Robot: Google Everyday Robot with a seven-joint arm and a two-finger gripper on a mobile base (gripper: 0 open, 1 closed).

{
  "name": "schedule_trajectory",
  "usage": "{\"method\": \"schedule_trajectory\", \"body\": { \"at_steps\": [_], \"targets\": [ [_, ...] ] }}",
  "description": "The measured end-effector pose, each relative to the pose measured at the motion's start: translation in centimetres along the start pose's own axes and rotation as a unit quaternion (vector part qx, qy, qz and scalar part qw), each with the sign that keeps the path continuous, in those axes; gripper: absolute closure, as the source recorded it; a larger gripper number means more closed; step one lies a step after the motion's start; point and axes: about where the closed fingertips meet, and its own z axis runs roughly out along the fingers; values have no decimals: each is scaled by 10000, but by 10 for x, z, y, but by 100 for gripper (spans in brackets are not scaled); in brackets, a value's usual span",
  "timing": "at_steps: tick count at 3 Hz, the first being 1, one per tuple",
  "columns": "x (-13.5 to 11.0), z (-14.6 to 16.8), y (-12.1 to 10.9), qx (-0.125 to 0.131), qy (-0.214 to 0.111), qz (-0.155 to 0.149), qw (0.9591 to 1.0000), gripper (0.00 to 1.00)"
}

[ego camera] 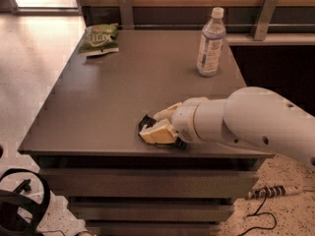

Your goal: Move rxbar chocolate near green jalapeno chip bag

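Camera view: the gripper sits low on the grey table, close to its front edge, at the end of the white arm reaching in from the right. Its two pale fingers are pressed against the rxbar chocolate, whose black end shows between them, down at the tabletop. The green jalapeno chip bag lies at the far left corner, well apart from the bar. A clear water bottle stands upright at the far right.
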Motion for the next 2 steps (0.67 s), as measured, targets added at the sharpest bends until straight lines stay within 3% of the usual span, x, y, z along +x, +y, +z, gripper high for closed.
{"method": "schedule_trajectory", "body": {
  "at_steps": [2],
  "targets": [
    [0,0,0,1,0,-1,10000,100]
  ]
}}
